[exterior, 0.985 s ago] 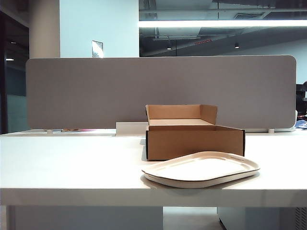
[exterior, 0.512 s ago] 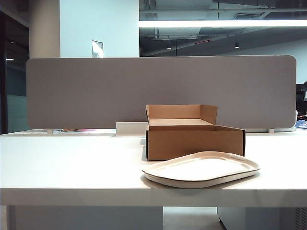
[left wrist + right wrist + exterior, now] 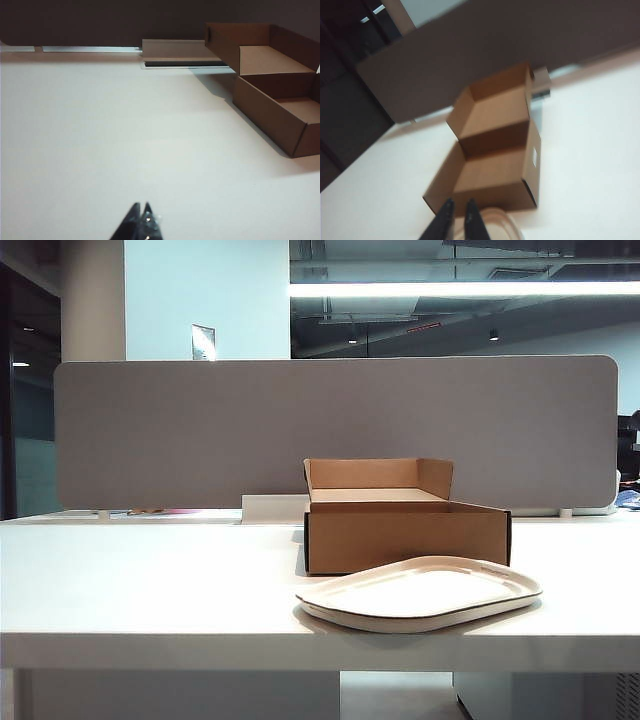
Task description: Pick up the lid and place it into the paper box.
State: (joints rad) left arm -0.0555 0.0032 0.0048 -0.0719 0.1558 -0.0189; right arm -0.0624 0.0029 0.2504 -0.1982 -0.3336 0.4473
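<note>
Landmark: the paper box (image 3: 405, 523).

White table (image 3: 150, 580): carries everything in view; its surface runs wide to either side of the paper box.

Grey partition panel (image 3: 200, 430): stands upright behind the paper box, along the far edge of the table.

Paper box: brown corrugated cardboard, open on top, low walls, with a taller back flap and folded side tabs on the side toward the partition. It sits flat on the table. Interior appears bare in the right wrist view (image 3: 490, 170); the left wrist view (image 3: 280, 100) shows it from the side.

Lid (image 3: 420, 592): off-white, rounded-rectangle, raised rim with a darker edge line. It lies on the table directly in front of the paper box, between the box and the near table edge, close to the box's front wall; contact cannot be judged. It is outside the box. One curved edge shows in the right wrist view (image 3: 495, 225).

Low white block (image 3: 272, 508): behind the paper box and to its left, near the partition.

Right gripper (image 3: 458, 220): short of the lid, on the near side of the paper box, pointing toward it. Fingertips stand slightly parted with a narrow gap; nothing is between them.

Left gripper (image 3: 141, 220): over bare table, well apart from the paper box. Fingertips are pressed together, holding nothing.

Neither gripper appears in the exterior view.
</note>
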